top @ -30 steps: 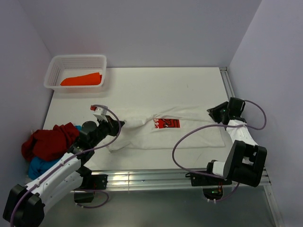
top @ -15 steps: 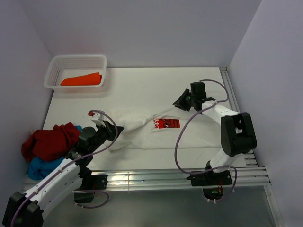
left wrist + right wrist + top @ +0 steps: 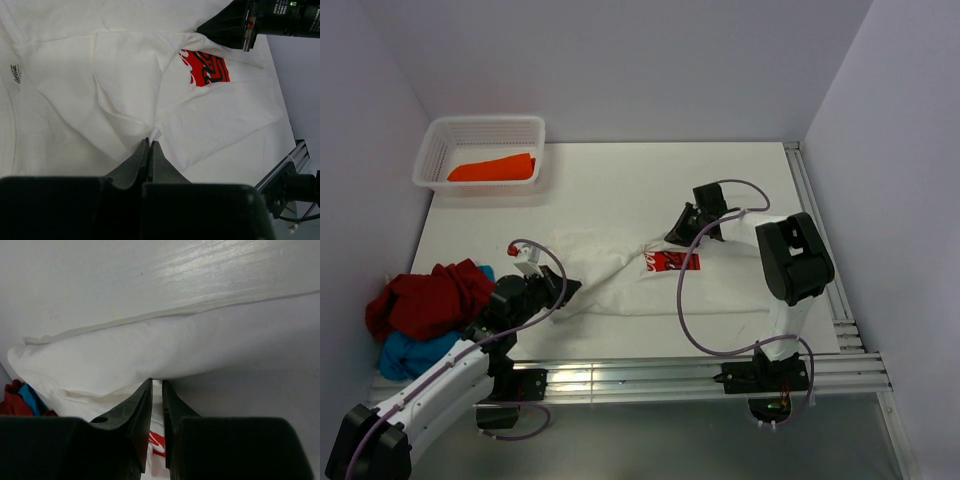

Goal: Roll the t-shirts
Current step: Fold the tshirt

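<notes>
White Coca-Cola tee (image 3: pixel 650 275) spread mid-surface, left gripper (image 3: pixel 150 147) jaws pinching its near-left fold, right gripper (image 3: pixel 156 390) jaws nearly together on the far edge.

Lab test cell: plain walls (image 3: pixel 620 60), aluminium rails (image 3: pixel 650 375).
</notes>
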`<state>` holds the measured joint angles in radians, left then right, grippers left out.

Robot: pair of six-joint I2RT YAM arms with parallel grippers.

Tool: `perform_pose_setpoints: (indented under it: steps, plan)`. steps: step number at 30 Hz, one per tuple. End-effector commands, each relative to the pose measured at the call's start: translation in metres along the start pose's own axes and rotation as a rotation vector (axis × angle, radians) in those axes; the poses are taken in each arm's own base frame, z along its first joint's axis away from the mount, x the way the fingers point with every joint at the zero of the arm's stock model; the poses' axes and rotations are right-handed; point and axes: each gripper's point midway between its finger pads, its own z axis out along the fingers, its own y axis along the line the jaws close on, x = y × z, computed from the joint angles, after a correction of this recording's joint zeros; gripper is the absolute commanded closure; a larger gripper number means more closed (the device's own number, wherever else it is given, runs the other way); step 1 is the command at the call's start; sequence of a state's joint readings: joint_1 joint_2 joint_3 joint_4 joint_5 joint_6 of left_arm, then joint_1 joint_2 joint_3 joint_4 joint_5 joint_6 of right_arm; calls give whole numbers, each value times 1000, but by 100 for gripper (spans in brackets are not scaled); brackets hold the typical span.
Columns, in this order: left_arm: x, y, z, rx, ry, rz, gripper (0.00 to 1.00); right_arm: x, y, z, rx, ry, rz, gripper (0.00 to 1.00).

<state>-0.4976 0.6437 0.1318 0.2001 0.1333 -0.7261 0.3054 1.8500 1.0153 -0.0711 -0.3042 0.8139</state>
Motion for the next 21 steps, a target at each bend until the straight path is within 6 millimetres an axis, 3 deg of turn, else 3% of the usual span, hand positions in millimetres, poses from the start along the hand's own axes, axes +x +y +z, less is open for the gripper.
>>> perform_pose_setpoints:
  steps: [1, 7, 16, 19, 21]
  plan:
    - [-6, -3, -1, 7, -33, -35, 100, 2, 14, -8, -52, -10, -29, 80]
    - [1, 10, -2, -61, -24, -98, 100, 17, 10, -31, -86, -24, -57, 80]
    - [21, 24, -2, -115, 21, -201, 100, 39, -3, -40, -103, -10, -74, 80]
    - [28, 29, -3, -132, 36, -223, 100, 43, 4, -44, -142, -6, -96, 79]
    - [31, 32, -4, -147, 42, -239, 100, 42, 15, -48, -167, -15, -153, 71]
